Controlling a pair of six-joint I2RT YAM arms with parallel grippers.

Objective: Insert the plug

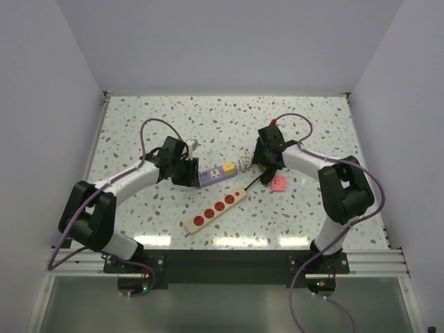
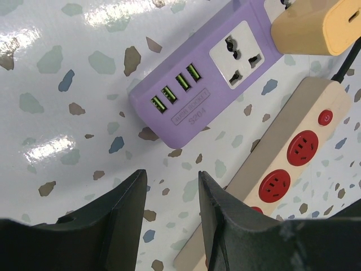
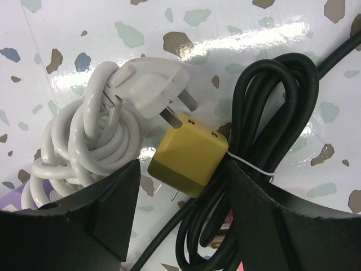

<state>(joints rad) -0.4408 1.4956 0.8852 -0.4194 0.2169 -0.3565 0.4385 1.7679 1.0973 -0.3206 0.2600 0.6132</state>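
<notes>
A yellow cube plug (image 3: 189, 155) with two bare prongs lies on the table against a bundled black cable (image 3: 271, 130). My right gripper (image 3: 183, 169) is open, with the cube plug between its fingers; I cannot tell if they touch it. In the top view this gripper (image 1: 266, 166) hides the plug. A purple socket strip (image 2: 203, 84) has one free socket, several USB ports and an orange-yellow adapter (image 2: 321, 28) on its far end. My left gripper (image 2: 172, 186) is open and empty just short of the purple strip (image 1: 211, 175).
A beige power strip (image 1: 217, 208) with red sockets lies in front of the purple one, its end clear of my left fingers (image 2: 282, 169). A white plug (image 3: 149, 84) with coiled white cable (image 3: 84, 141) lies beside the yellow plug. A pink object (image 1: 279, 184) lies right of the black cable.
</notes>
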